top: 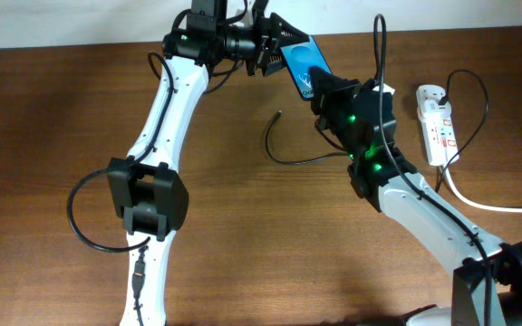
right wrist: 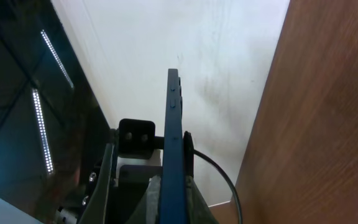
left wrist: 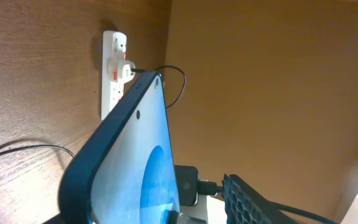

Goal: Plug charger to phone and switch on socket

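The phone [top: 302, 63] has a blue screen and hangs tilted in the air at the table's back edge, held between both arms. My left gripper [top: 268, 50] is closing on its far end, and my right gripper [top: 326, 91] is shut on its near end. The left wrist view shows the phone [left wrist: 135, 162] close up in the left gripper [left wrist: 173, 214]. The right wrist view shows it edge-on [right wrist: 174, 124] between the fingers of the right gripper [right wrist: 173, 196]. The charger [top: 275, 149] lies on the table with its free tip near the middle. The socket [top: 436, 122] lies at the right.
A thick white cord [top: 483, 203] runs from the socket toward the right edge. In the left wrist view, a white adapter [left wrist: 122, 70] sits plugged into the socket [left wrist: 112, 93]. A wall stands behind the wooden table [top: 243, 235].
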Motion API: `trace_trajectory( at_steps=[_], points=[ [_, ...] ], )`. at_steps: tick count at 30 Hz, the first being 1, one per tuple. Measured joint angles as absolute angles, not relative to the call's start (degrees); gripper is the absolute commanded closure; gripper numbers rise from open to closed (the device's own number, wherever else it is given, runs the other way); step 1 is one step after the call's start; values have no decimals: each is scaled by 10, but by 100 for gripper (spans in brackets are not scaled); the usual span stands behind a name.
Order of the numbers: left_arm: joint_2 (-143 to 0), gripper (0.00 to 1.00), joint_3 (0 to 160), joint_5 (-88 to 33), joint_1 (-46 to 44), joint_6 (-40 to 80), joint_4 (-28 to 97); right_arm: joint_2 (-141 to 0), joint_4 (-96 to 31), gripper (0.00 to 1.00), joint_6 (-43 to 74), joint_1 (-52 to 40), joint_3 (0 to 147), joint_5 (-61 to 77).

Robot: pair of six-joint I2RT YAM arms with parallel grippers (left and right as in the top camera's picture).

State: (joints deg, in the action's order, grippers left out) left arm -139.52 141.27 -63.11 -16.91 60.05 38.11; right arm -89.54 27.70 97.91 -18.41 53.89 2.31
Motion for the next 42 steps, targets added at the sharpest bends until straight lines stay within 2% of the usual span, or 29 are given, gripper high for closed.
trace_trajectory(
  at_steps=[6, 9, 15, 17, 19, 21, 23, 24, 28, 30, 32, 33, 34, 35, 39, 42],
  points=[
    [-1395, 50, 1413, -625, -170, 607, 379, -895, 304, 96, 1010, -190, 539, 22],
    [-1395, 62, 1413, -618, -173, 608, 379, -895, 307, 96, 1015, -191, 539, 24],
    [-1395, 66, 1413, -590, -173, 611, 379, -895, 300, 96, 1016, -203, 539, 26],
    [-1395, 72, 1413, -573, -173, 611, 379, -895, 300, 96, 1016, -203, 539, 26],
    [-1395, 73, 1413, -565, -173, 612, 379, -895, 300, 96, 1016, -203, 539, 26],
    [-1395, 80, 1413, -555, -173, 611, 379, -895, 300, 96, 1016, -203, 539, 26],
    [-1395, 96, 1413, -548, -173, 612, 379, -895, 299, 96, 1018, -203, 539, 26],
    [-1395, 100, 1413, -552, -173, 618, 377, -895, 301, 96, 1037, -203, 539, 26],
    [-1395, 100, 1413, -558, -172, 643, 376, -895, 303, 94, 1066, -204, 539, 26],
    [-1395, 100, 1413, -557, -172, 643, 377, -895, 301, 91, 1063, -204, 539, 26],
    [-1395, 100, 1413, -555, -172, 641, 379, -895, 300, 68, 1050, -204, 539, 26],
    [-1395, 100, 1413, -554, -172, 637, 379, -895, 301, 31, 1043, -204, 539, 25],
    [-1395, 100, 1413, -550, -172, 625, 383, -895, 301, 5, 1031, -203, 539, 25],
    [-1395, 100, 1413, -547, -171, 619, 381, -895, 301, 2, 1024, -203, 539, 26],
    [-1395, 100, 1413, -553, -116, 569, 402, -895, 281, 2, 988, -203, 540, 28],
    [-1395, 100, 1413, -594, -49, 486, 460, -893, 160, 2, 895, -204, 549, 29]
  ],
)
